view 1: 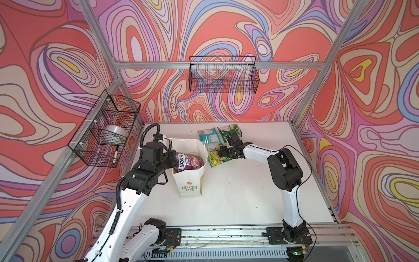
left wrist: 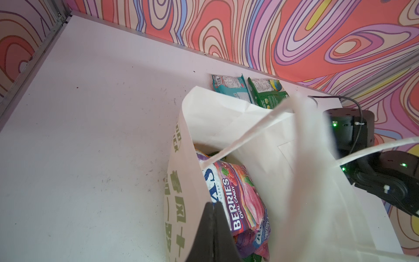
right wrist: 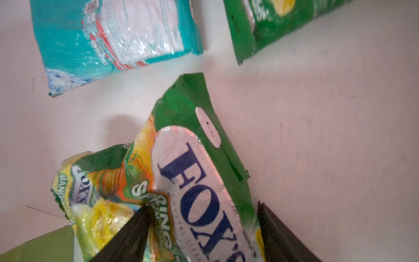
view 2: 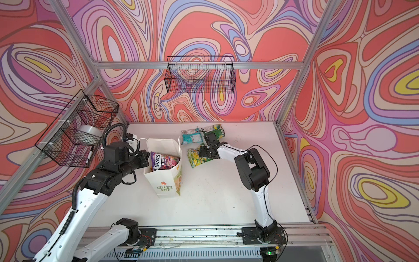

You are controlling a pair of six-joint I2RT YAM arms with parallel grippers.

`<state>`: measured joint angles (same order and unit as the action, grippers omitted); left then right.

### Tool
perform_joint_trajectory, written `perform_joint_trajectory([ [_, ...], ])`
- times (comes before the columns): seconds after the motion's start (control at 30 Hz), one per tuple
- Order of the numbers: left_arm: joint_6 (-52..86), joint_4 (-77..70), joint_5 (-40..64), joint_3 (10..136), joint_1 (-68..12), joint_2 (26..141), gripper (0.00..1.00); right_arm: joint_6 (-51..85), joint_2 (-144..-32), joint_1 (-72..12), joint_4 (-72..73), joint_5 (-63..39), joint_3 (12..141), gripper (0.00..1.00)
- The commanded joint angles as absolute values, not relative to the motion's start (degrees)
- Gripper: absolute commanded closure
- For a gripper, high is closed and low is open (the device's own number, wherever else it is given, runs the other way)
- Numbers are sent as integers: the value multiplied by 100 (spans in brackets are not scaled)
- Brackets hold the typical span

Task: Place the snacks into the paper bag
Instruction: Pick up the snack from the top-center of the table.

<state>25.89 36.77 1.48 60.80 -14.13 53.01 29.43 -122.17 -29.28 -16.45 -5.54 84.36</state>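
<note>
The white desk is carrying everything. The paper bag is standing upright left of centre, with a purple berries packet showing in its open mouth. The left pincer is pinching the bag's left rim, fully closed. Just right of the bag, the right pincer is straddling a yellow-green packet, jaws apart. A teal packet and a green packet are lying farther back.
</note>
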Motion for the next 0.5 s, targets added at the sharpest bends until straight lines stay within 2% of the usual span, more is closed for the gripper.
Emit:
perform_joint_trajectory([
  [0.0,2542,3630,132,6186,-1388,5273,100,3150,-12104,-3023,-2048,-667,7960,32],
  [0.4,2545,3624,156,6187,-1386,5238,100,3677,-10811,-3039,-1244,-1050,6434,75],
  [0.47,2539,3619,163,6179,-1382,5244,100,3769,-10538,-3032,-1156,-1026,6163,80],
])
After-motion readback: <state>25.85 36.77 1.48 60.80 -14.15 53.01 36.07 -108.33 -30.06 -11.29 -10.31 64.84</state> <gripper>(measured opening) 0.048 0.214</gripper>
